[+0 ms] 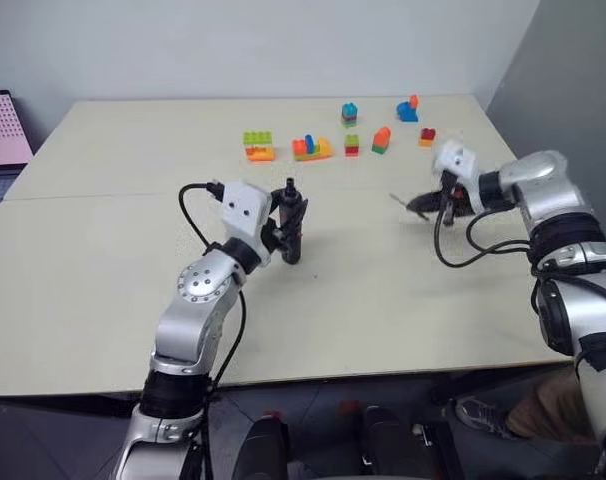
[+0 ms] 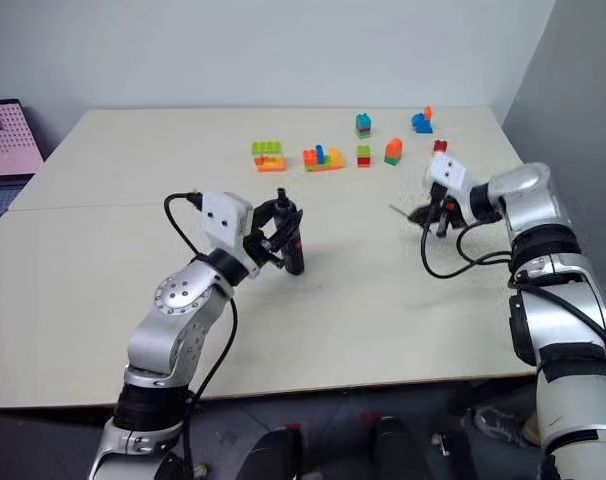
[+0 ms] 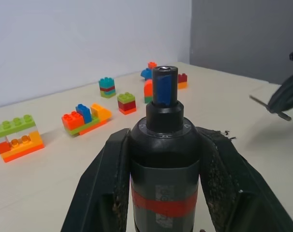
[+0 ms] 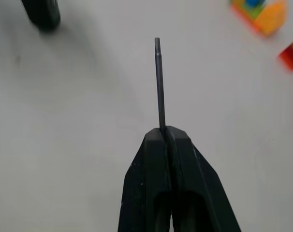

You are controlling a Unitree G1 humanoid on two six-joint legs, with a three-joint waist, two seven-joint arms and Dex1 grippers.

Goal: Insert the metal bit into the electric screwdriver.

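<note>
My left gripper (image 1: 286, 224) is shut on the electric screwdriver (image 3: 164, 159), a black pen-shaped tool with a red band. It holds the tool upright over the middle of the table, the socket end (image 3: 164, 72) pointing up. My right gripper (image 4: 165, 133) is shut on the metal bit (image 4: 159, 82), a thin grey rod that lies crosswise in its fingertips, an end sticking out on each side. In the left eye view that gripper (image 1: 421, 206) hangs above the table to the right of the screwdriver, the bit (image 1: 399, 200) pointing left toward it, with a gap between them.
Several coloured toy-brick builds (image 1: 312, 148) lie along the far part of the beige table (image 1: 103, 300), behind both grippers. A pink and black object (image 1: 1, 125) stands past the table's left edge. A grey wall (image 1: 583, 80) runs close on the right.
</note>
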